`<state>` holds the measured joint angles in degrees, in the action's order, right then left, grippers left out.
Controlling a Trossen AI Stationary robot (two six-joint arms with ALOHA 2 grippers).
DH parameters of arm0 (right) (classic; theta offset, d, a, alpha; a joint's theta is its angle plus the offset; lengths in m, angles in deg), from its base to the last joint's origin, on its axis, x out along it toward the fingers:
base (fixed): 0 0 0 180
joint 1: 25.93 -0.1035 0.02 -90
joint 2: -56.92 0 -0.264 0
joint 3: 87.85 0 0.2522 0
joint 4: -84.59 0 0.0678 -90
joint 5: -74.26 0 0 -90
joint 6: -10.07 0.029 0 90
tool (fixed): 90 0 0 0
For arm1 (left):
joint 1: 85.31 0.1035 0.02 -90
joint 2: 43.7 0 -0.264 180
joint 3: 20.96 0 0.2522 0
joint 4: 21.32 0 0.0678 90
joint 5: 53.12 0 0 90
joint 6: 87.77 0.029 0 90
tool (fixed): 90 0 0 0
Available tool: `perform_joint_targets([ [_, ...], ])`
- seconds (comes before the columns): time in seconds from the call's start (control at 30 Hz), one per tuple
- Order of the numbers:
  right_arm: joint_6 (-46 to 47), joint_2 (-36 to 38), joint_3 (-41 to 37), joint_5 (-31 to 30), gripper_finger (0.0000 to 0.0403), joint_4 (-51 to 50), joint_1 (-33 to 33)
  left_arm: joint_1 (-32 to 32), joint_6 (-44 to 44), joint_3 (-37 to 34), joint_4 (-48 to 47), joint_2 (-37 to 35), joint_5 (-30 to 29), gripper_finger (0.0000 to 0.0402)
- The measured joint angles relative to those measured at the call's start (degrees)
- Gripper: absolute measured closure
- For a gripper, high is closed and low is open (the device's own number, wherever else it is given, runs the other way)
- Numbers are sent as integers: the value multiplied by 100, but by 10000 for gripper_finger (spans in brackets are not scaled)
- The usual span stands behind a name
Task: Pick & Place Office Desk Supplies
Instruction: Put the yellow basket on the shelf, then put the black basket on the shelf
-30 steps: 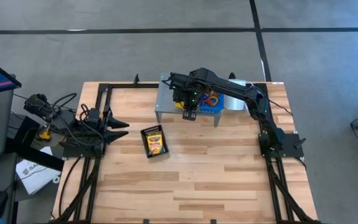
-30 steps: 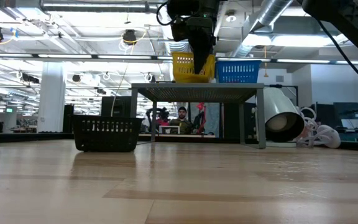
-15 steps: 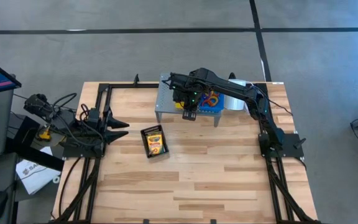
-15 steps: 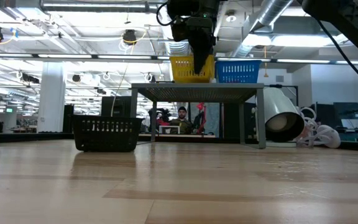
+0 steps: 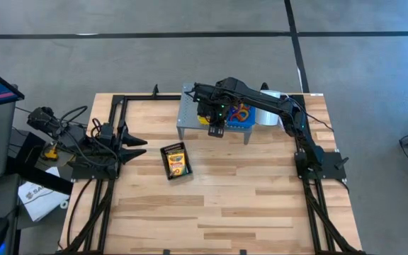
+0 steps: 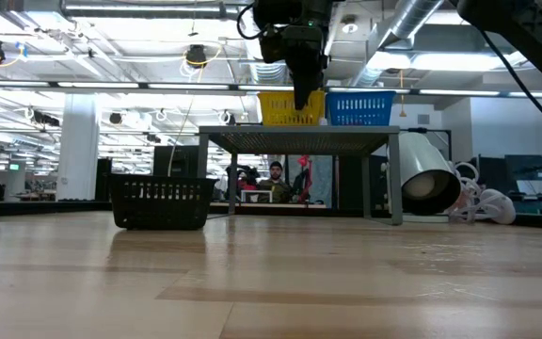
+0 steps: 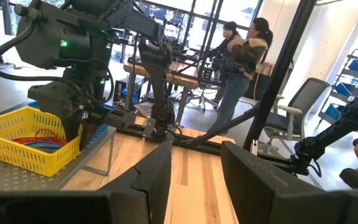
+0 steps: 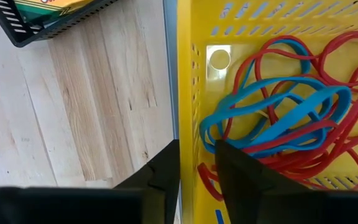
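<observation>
Right end effector [image 8: 194, 163] straddling wall of yellow basket [image 8: 188, 93] on riser, fingers slightly apart, gripping nothing. Rubber bands [image 8: 284, 118] inside basket, just beside fingers. Left end effector [image 7: 194, 177] open, parked at bench edge w/ nothing held.

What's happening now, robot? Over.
Right gripper open, straddling yellow plastic basket wall on grey metal riser. Red and blue rubber bands inside. Left gripper open, parked. Path clear.

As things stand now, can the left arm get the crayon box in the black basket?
Probably yes: the left gripper waits open at the table's left edge, and the black basket with the crayon box lies uncovered nearby.
</observation>
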<state>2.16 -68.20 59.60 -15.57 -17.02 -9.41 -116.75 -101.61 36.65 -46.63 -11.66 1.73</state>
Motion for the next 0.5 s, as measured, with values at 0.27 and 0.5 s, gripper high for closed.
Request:
perform_joint_targets([
  [0.27, 76, 0, 0, 223, 288, -25, -4, 0, 5, 0, 1, 0, -1, 266],
  [0.5, 192, 0, 0, 345, 268, -37, -2, 0, 6, 0, -1, 0, -1, 266],
])
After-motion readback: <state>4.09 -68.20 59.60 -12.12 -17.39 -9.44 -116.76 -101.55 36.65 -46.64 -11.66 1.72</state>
